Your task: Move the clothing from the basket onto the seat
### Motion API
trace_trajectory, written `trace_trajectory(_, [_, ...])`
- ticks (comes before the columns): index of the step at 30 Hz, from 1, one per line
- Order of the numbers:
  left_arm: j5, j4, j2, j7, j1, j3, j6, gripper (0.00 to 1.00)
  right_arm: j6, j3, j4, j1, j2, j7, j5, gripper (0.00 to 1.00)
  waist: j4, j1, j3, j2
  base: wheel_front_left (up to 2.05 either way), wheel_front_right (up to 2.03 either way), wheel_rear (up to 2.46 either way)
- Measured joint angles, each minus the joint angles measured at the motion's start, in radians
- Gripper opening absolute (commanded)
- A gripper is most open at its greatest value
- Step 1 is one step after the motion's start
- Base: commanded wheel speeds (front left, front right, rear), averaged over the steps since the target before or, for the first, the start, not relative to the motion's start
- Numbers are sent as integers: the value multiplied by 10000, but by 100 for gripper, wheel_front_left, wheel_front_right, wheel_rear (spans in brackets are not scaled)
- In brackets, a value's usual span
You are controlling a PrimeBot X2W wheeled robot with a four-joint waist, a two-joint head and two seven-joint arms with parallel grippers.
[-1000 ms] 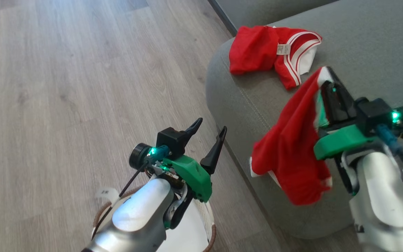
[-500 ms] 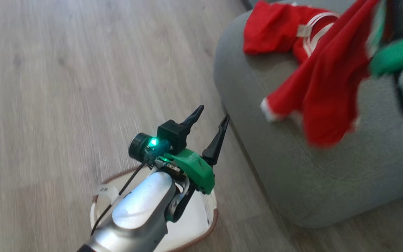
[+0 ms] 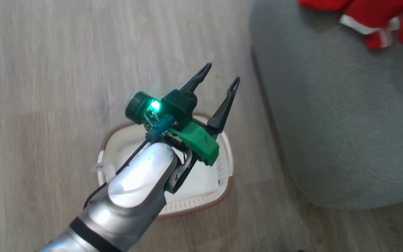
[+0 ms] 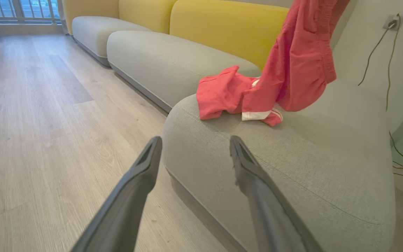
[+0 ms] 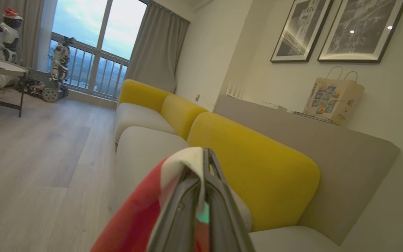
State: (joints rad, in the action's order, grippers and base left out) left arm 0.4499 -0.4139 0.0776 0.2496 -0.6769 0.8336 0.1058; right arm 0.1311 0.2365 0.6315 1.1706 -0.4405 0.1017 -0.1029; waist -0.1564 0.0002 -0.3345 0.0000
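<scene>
Our view has tipped down: basket [image 3: 201,204] looks empty. Right gripper [image 5: 206,154] pinches garment [image 4: 299,59], now raised over seat [image 4: 292,157]; left gripper [image 3: 221,73] spread. Release remains.

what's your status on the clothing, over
Left gripper open, empty. Right gripper shut on red garment, hanging over the seat; another garment lies there. Nothing in the way.

1. My head camera tips down toward the floor. The basket [image 3: 201,185] shows far more of its rim than before, and the seat [image 3: 345,122] slides off to the right.
2. The red garment [image 4: 299,59] pinched in my right gripper [image 5: 206,152] rises from the seat's front edge. It now hangs over the cushion, with its lower end beside the other garment [image 4: 219,92].
</scene>
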Motion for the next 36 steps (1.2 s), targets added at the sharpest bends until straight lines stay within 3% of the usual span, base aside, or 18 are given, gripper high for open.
trace_trajectory(7, [-351,410,-65,8,-375,303,-46,100,0,1588,1609,137,-257,44,-1197,0,1047,-1,-972,0,0,0,0])
trace_trajectory(13, [-514,533,-144,27,-404,602,-46,100,0,2899,2673,-39,144,320,-2213,0,1783,-1,-1546,-1,0,0,0])
trace_trajectory(22, [-522,518,-136,27,-403,629,-40,100,0,3741,3958,-686,738,410,-3392,0,1923,-2,-1739,0,0,0,0])
trace_trajectory(23, [-522,506,-128,27,-403,629,-40,100,0,3756,4046,-682,763,495,-3409,11,1880,-2,-1733,0,0,0,0])
trace_trajectory(25, [-522,481,-117,27,-403,627,-38,100,0,3766,4253,-681,815,696,-3461,82,1780,-2,-1711,0,0,0,0])
trace_trajectory(26, [-522,464,-111,27,-403,625,-38,100,0,3747,4380,-676,842,803,-3465,100,1725,-2,-1693,0,0,0,0])
trace_trajectory(36, [-393,245,119,27,-339,514,140,100,0,2903,5262,-686,1041,1457,-3103,100,1159,-2,-1219,0,0,0,0])
